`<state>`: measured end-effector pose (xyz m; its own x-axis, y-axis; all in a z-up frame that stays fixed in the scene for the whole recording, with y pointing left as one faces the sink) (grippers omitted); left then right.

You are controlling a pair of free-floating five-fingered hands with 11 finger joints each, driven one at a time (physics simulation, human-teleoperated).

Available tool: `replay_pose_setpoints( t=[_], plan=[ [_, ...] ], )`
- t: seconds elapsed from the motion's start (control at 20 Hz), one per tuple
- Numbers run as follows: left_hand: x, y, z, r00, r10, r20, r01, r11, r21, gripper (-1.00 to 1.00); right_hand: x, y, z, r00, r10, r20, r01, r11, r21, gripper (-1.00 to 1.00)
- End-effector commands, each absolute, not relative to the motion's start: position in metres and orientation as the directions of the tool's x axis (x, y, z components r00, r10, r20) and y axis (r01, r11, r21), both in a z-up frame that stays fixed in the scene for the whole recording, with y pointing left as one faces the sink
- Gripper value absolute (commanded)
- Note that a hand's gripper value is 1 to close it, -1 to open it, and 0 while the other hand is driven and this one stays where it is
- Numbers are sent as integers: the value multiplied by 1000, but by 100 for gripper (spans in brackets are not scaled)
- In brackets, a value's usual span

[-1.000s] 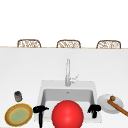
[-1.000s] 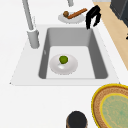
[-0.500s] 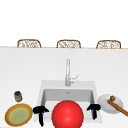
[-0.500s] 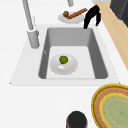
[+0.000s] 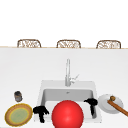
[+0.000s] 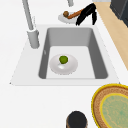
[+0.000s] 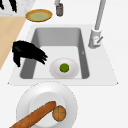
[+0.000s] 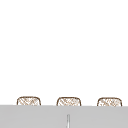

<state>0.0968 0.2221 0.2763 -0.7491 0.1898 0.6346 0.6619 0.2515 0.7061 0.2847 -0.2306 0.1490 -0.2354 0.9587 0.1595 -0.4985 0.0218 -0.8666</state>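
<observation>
The right hand (image 5: 91, 102) is held in the air over the right side of the sink (image 5: 44, 86), near its front edge, with nothing grasped; its fingers are loosely spread and drooping, and in the right side view (image 7: 26, 52) they are pointed toward the basin. Just beside it on the right, a white plate (image 5: 105, 106) is set on the counter, with a baguette (image 5: 118, 108) and a small brown roll (image 5: 112, 98) on it. In the basin a shallow white bowl (image 7: 55, 69) is seen, and a green lime (image 7: 64, 67) lies in its middle, well apart from the hand. A red ball (image 5: 67, 114) is seen at the near edge of the front view, between the hands. The left hand (image 5: 40, 111) is held by the sink's left front corner, relaxed and holding nothing. Left of it lie a yellow-rimmed plate (image 5: 18, 116) and, farther back, a dark cup (image 5: 18, 96). The faucet (image 5: 67, 72) stands at the far edge.
</observation>
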Motion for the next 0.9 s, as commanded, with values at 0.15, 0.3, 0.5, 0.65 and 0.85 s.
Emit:
replay_pose_setpoints(
  t=[0.15,0.3,0.5,0.65,0.85],
  plan=[
    [97,222,276,-751,188,633,660,254,707,0,317,-210,157,-246,963,110,-315,28,-949,-100],
    [97,222,276,-752,187,632,658,255,708,0,327,-201,165,-248,965,89,-243,27,-970,-100],
    [97,222,276,-753,185,631,657,257,709,0,347,-191,179,-241,968,68,-170,27,-985,-100],
    [97,222,276,-754,185,631,657,257,709,0,361,-182,189,-242,969,52,-113,25,-993,-100],
    [97,222,276,-754,184,630,656,258,709,0,383,-171,203,-235,971,33,-38,24,-999,-100]
  ],
)
